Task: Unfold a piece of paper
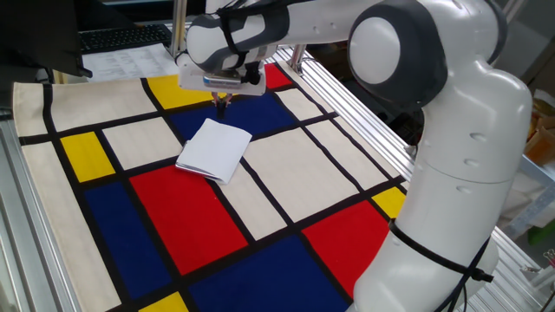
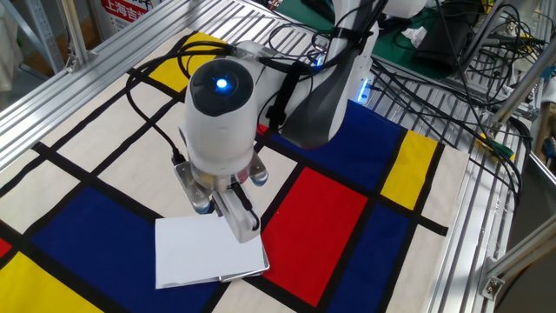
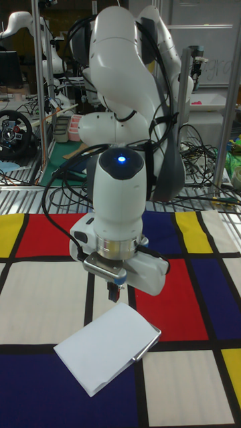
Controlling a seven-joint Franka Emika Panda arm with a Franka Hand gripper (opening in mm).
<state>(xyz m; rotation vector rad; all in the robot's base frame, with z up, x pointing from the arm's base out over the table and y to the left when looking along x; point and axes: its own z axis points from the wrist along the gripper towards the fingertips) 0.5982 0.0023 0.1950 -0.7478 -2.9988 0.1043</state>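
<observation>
The piece of paper lies folded on the colourful cloth, over the seam between a cream, a red and a blue square. It is white, and its layered edges show at one side. My gripper hangs just above the paper's far edge, pointing down, with its fingers close together and nothing between them. In the other fixed view the gripper stands over the paper's upper right corner. The tall fixed view shows the gripper a little above the paper's top edge, not touching it.
A keyboard and printed sheets lie behind the cloth at the back left. Aluminium rails run along the table's sides. Cables trail over the frame near the robot's base.
</observation>
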